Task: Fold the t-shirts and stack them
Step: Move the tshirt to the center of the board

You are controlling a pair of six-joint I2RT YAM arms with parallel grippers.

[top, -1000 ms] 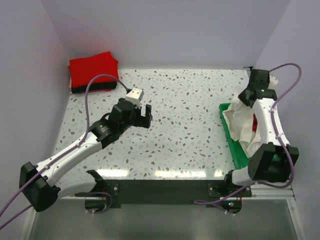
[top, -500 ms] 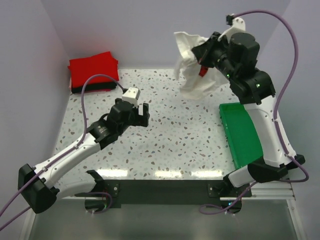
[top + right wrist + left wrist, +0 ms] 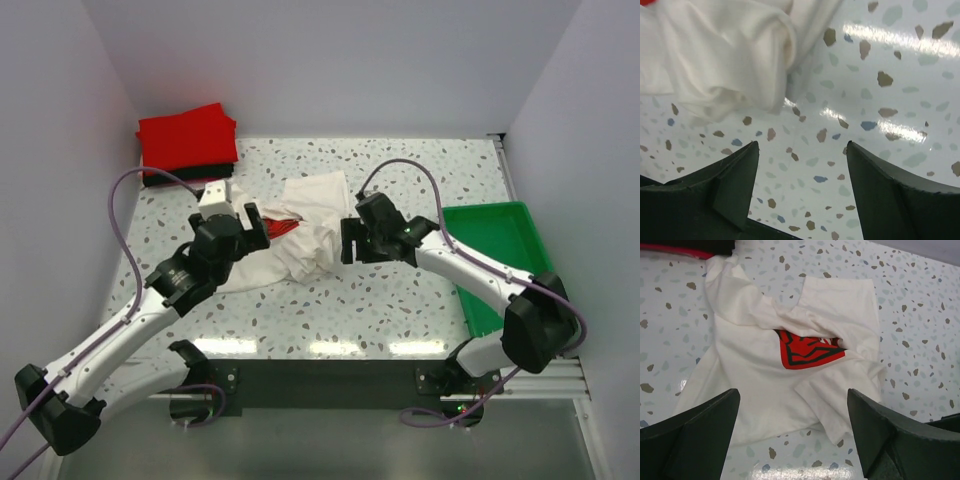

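The cream-white t-shirt (image 3: 305, 225) lies crumpled well left of the green tray (image 3: 495, 250), its red print (image 3: 807, 347) partly creased under. The left gripper (image 3: 795, 410) and right gripper (image 3: 802, 165) both stand wide, holding nothing. Expect light, limp, non-fragile cloth. Pinch one layer at an outer edge, probably the hem, though creases obscure it.

A green tray (image 3: 500, 232) sits on the speckled table's (image 3: 420, 170) right side.

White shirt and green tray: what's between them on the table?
In the top view, only the right hand, open beside the shirt, and its arm above bare table; nothing else lies before the tray.
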